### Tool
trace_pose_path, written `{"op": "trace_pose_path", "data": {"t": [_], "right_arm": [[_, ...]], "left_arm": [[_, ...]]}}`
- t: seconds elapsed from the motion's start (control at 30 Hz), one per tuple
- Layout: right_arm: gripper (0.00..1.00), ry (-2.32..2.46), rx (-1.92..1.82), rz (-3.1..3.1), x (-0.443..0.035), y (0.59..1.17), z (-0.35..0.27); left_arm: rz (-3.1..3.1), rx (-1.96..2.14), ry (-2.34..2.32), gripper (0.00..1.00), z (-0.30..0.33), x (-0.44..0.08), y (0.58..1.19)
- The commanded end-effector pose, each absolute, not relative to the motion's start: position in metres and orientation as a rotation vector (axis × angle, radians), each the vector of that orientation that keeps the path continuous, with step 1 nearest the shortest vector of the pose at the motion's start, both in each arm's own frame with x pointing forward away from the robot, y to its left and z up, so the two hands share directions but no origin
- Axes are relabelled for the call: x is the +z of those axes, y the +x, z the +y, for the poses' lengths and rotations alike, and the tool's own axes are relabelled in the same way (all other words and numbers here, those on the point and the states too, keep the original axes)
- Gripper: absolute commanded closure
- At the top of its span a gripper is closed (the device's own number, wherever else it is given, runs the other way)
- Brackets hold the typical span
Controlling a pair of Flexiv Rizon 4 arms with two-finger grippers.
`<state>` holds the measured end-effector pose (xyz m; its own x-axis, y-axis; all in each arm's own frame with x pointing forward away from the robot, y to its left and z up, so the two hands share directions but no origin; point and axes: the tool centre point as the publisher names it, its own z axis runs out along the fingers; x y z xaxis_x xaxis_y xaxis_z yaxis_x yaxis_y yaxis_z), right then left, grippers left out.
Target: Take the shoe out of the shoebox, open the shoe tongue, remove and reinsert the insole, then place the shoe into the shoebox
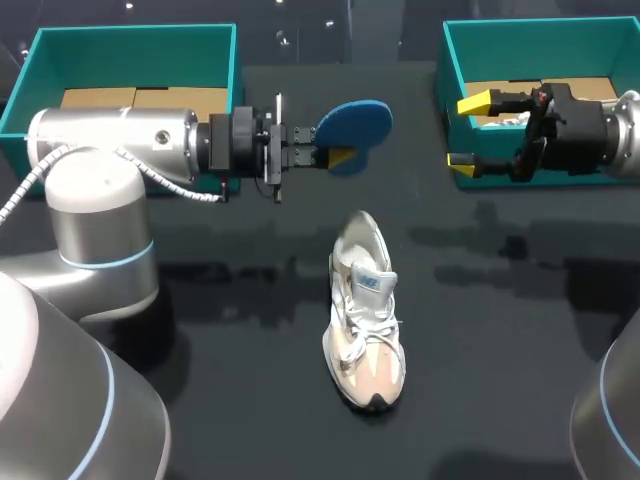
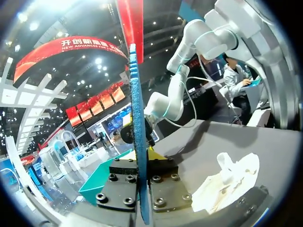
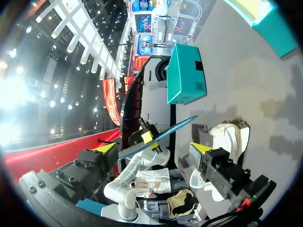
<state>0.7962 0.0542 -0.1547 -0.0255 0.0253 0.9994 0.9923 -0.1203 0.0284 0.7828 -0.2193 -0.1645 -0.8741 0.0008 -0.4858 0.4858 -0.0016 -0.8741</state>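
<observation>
2 silver arms (image 1: 110, 140) with blue-ringed joints, black wrists, yellow-tipped jaws.

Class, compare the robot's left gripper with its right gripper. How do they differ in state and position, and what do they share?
The left gripper is shut on the blue insole; the right gripper is open and holds nothing. The left gripper is over bare table beyond the shoe; the right gripper is at the right shoebox. Both have yellow tips and point toward each other.
</observation>
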Motion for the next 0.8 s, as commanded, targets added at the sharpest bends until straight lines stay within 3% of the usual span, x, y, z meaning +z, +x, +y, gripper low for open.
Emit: {"op": "trace_pose_path", "data": {"t": [0.03, 0.8], "right_arm": [[0.0, -1.305, -1.308, -1.187, -0.155, 0.795, 0.055], [0.0, -1.305, -1.308, -1.187, -0.155, 0.795, 0.055]], "left_arm": [[1.984, -1.917, 0.443, 1.0, -0.213, -0.16, 0.769], [2.395, -2.201, -0.313, 1.0, -0.212, -0.129, 0.751]]}}
